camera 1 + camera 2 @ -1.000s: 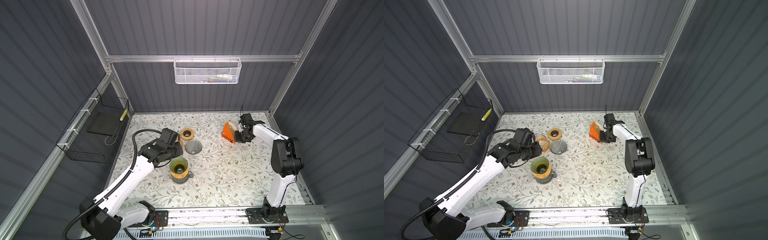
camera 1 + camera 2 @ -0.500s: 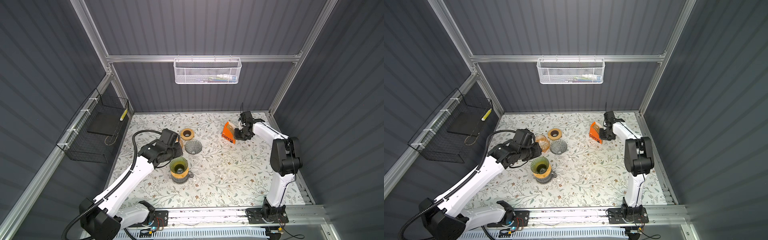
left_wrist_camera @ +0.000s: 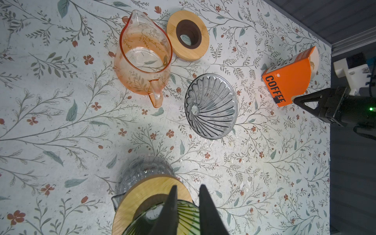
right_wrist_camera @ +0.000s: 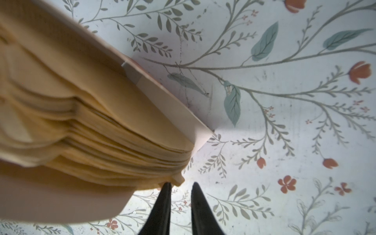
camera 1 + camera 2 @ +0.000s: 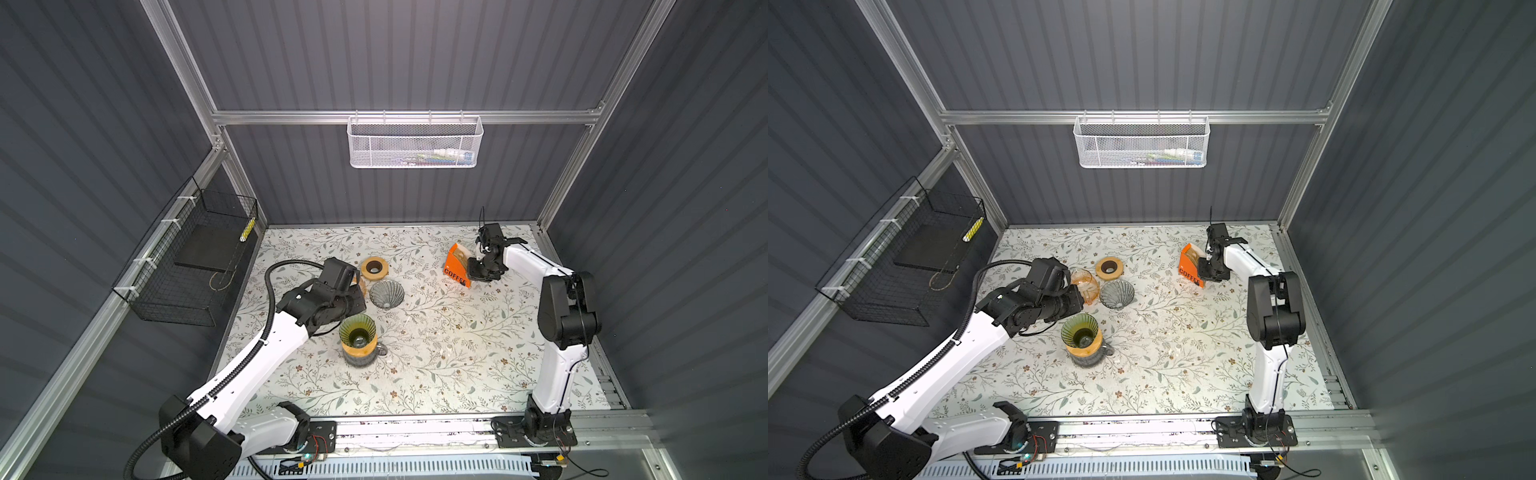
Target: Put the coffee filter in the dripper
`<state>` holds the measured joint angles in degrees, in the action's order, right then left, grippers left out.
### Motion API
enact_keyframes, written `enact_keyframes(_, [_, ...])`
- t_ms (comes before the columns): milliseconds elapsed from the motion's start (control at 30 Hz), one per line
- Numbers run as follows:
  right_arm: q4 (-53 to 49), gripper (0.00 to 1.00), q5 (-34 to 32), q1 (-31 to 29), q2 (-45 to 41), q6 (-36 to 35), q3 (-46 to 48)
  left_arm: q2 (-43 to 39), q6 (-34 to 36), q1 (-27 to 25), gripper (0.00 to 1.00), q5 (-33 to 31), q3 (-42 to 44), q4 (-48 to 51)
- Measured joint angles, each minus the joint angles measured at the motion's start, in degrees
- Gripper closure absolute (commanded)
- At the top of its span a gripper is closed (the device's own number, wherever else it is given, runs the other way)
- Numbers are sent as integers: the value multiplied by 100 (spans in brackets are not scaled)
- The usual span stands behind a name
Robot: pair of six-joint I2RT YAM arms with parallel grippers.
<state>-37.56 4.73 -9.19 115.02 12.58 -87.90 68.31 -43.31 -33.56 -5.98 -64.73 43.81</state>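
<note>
Since before, the right gripper is parting its jaws, empty, beside the box; open table is lying around the green dripper. The left gripper is hovering over it, parted, empty. One fingertip is touching the edge of the filters in the box.

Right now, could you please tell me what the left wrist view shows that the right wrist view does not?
Only the left wrist view: the pink glass carafe, the loose wooden ring, the grey ribbed glass dripper, and the green ribbed dripper on its wooden collar, near the left gripper. Only the right wrist view: the separate layered edges of the tan paper filters, close up. Both: the floral tabletop, the orange COFFEE filter box and the right gripper, its jaws slightly parted beside the box.
</note>
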Motion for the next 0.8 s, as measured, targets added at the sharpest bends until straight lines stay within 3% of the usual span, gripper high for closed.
enact_keyframes(800, [-20,79,-2,-33,175,4,-127,0,0,0,79,-7,0,0])
